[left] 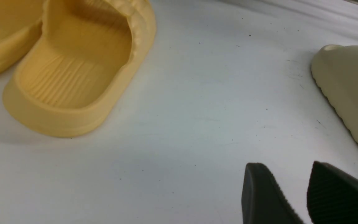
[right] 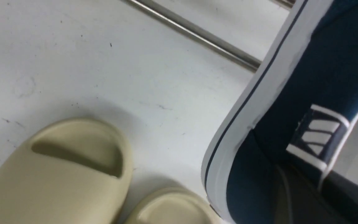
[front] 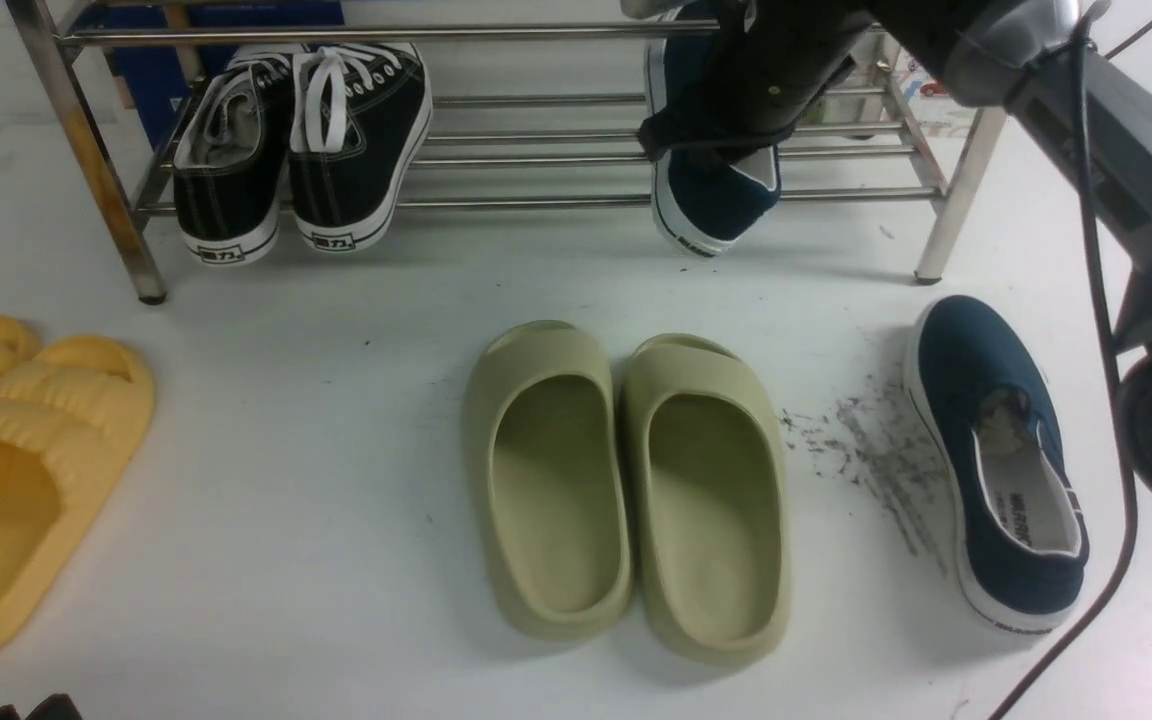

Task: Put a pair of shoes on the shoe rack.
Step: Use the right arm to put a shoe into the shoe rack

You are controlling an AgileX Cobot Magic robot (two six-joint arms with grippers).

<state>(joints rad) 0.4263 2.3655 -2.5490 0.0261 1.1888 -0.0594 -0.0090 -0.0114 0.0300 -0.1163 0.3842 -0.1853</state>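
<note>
1. Right gripper (front: 726, 140): reaches in over the right part of the shoe rack (front: 536, 201). It is clamped on the heel collar of the held navy sneaker (front: 711, 200), with one finger inside the opening and one outside.
2. Held navy sneaker: at the rack's lower shelf, toe pointing toward the back. The heel hangs out past the front bar. Cannot tell whether the sole's weight is on the bars.
3. Other navy sneaker (front: 966, 370): flat on the white surface (front: 336, 400), in front of the rack's right leg, well apart from its mate, heel toward the camera. Nothing is touching it.
4. Left gripper (left: 289, 174): well above bare surface, fingers parted with a clear gap, holding nothing. It sits between the yellow slippers (front: 26, 470) and the olive slippers (front: 706, 500).
5. Black lace-up sneakers (front: 306, 150): side by side on the left part of the same shelf, heels toward the front.
6. Olive slippers: a pair at centre on the surface, in front of the rack.
7. Dark scuff marks (front: 876, 450): on the surface between the olive pair and the other navy sneaker.
</note>
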